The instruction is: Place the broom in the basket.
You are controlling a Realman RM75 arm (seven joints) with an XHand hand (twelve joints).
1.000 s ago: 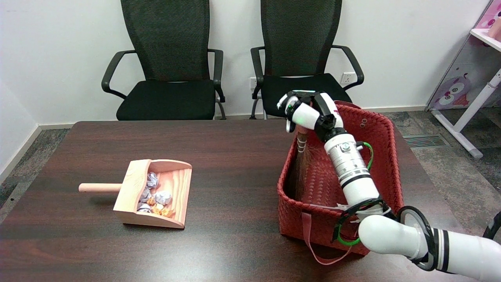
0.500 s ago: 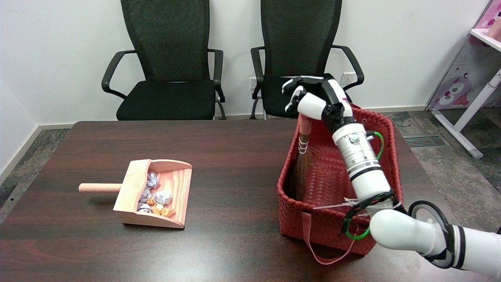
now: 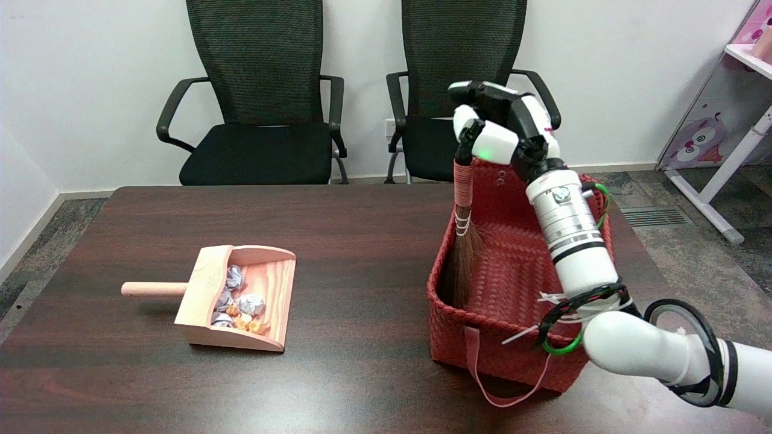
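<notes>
Head view. The right hand (image 3: 503, 129) is raised above the far left corner of the red woven basket (image 3: 579, 193), with the white forearm sloping down and to the right across the basket's interior. The fingers (image 3: 476, 91) are curled forward over the palm and stand well apart. One dark fingertip points down at the top end of the broom (image 3: 463, 241) and lies at or just above it; whether it touches the handle cannot be told. No finger visibly wraps around the handle, so a grip on the broom cannot be confirmed.

The broom stands nearly upright inside the basket, against the inner left wall. Its pink wrapped handle rises above the basket rim, white bindings mark the neck, and the brown bristles spread downward to the basket floor near the front left corner.

The basket sits on the right part of the dark wooden table (image 3: 362, 229). A pink strap (image 3: 482, 374) hangs from its front wall onto the table.

A wooden dustpan (image 3: 241, 298) lies on the left part of the table, well apart from the basket, handle pointing left. It contains crumpled paper balls (image 3: 238, 304).

Two black office chairs (image 3: 259, 90) stand behind the table against the white wall.
</notes>
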